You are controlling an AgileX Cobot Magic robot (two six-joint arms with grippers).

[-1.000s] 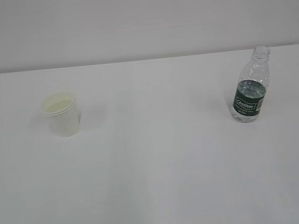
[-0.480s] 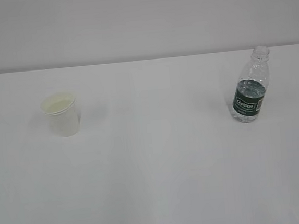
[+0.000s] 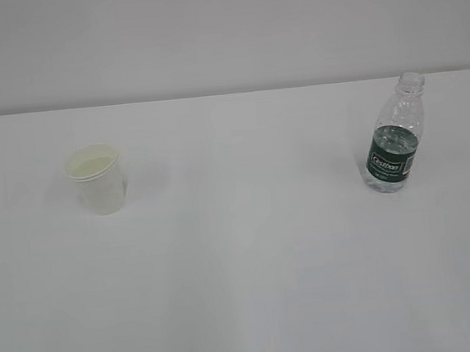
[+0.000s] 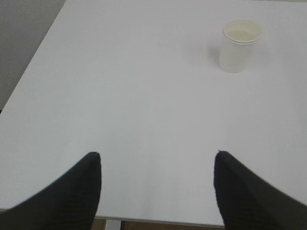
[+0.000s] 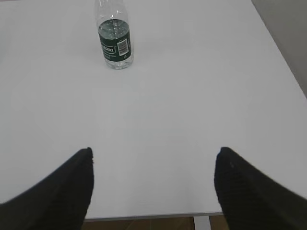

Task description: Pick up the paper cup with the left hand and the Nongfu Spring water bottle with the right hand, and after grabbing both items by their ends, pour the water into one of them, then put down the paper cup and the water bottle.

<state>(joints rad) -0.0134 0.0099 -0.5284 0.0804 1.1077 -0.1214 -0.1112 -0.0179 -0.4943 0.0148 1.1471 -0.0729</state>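
The cream paper cup (image 3: 97, 179) stands upright on the left of the white table (image 3: 250, 249); the left wrist view has it far ahead and to the right, paper cup (image 4: 238, 45). The Nongfu Spring water bottle (image 3: 396, 135) stands upright on the right, capless, with a dark green label and water inside; the right wrist view shows the bottle (image 5: 114, 36) far ahead, left of centre. My left gripper (image 4: 157, 154) hangs open over the table's near edge, nothing between its fingers. My right gripper (image 5: 154, 151) is open and empty there too. Neither arm appears in the exterior view.
The table's left edge (image 4: 33, 62) runs close to the left gripper's side, with grey floor beyond. Its right edge (image 5: 283, 62) shows in the right wrist view. A pale wall (image 3: 222, 29) rises behind the table.
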